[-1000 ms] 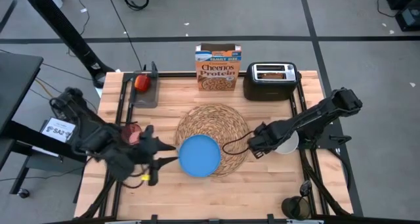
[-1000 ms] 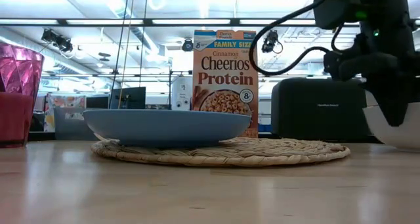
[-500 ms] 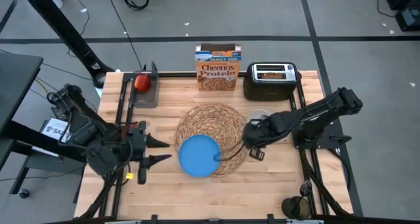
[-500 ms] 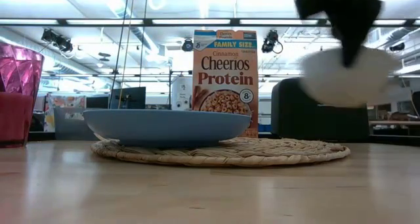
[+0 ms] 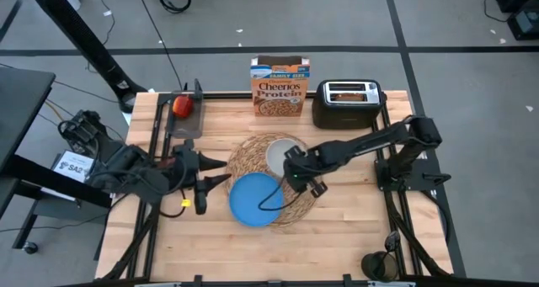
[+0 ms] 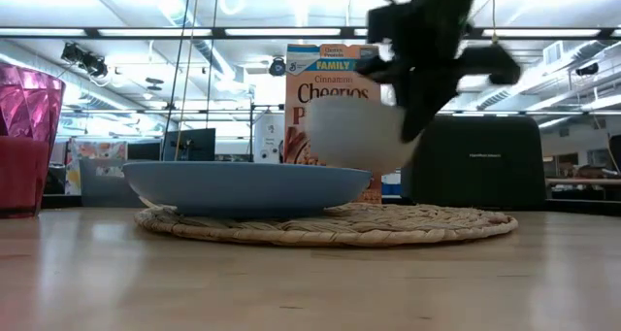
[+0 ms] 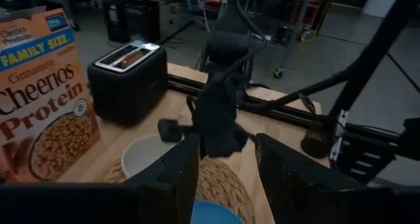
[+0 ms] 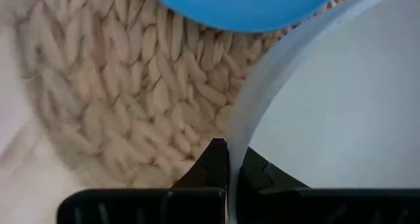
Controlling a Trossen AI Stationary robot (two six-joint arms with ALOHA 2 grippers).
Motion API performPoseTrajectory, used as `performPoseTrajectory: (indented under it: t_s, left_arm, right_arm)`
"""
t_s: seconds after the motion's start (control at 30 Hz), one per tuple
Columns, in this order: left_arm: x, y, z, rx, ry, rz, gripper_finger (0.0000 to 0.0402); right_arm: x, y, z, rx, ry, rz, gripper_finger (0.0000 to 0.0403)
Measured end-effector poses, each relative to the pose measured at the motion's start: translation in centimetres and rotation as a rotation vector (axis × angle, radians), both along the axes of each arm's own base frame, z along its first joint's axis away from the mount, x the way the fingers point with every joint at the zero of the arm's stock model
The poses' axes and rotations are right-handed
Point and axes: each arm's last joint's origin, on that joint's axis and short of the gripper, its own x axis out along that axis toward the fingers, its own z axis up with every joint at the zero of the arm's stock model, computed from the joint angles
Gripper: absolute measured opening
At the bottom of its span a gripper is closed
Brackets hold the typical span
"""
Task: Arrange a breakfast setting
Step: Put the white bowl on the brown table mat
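A round woven straw placemat point(image 5: 249, 156) lies mid-table, with a blue plate point(image 5: 255, 199) on its near part. My right gripper point(image 5: 292, 164) is shut on a small white bowl point(image 5: 282, 155) held above the mat's far right part. My left gripper point(image 5: 220, 175) is open and empty, just left of the mat and pointing at it. A red apple point(image 5: 181, 106) lies on a dark tray at the far left. The pink cup point(image 6: 29, 127) stands on the table in the low view; my left arm hides it from above. I cannot make out the spoon. My right gripper pinches the bowl's rim point(image 8: 231, 140) with one finger inside the bowl and one outside. The fingers come at it slanting down from the table's right. The bowl point(image 6: 354, 132) hangs upright, clear of the placemat point(image 6: 427, 224), behind the plate point(image 6: 247, 185).
An orange Cheerios box point(image 5: 280, 87) and a black toaster point(image 5: 347, 103) with toast in its slot stand along the far edge. Bare wood lies to the right of the mat and along the near edge.
My right gripper has lifted the bowl off the table at the right edge and carried it left, over the placemat's far right part. My left gripper has gone a little toward the far edge and toward the mat, staying open.
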Motion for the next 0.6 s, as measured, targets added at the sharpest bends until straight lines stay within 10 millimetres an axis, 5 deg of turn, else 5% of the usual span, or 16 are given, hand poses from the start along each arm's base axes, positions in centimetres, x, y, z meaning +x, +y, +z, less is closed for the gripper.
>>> performPoseTrajectory:
  t_s: [0.27,0.6]
  left_arm:
    - [0.2,0.8,0.2,-0.010,-0.011,0.035,0.0155]
    - [0.4,1.2,0.3,-0.017,-0.024,0.056,0.0155]
  right_arm:
    - [1.4,-1.6,-2.5,-0.034,0.052,0.107,0.0008]
    - [1.4,-2.2,-2.5,-0.052,0.057,0.079,0.0038]
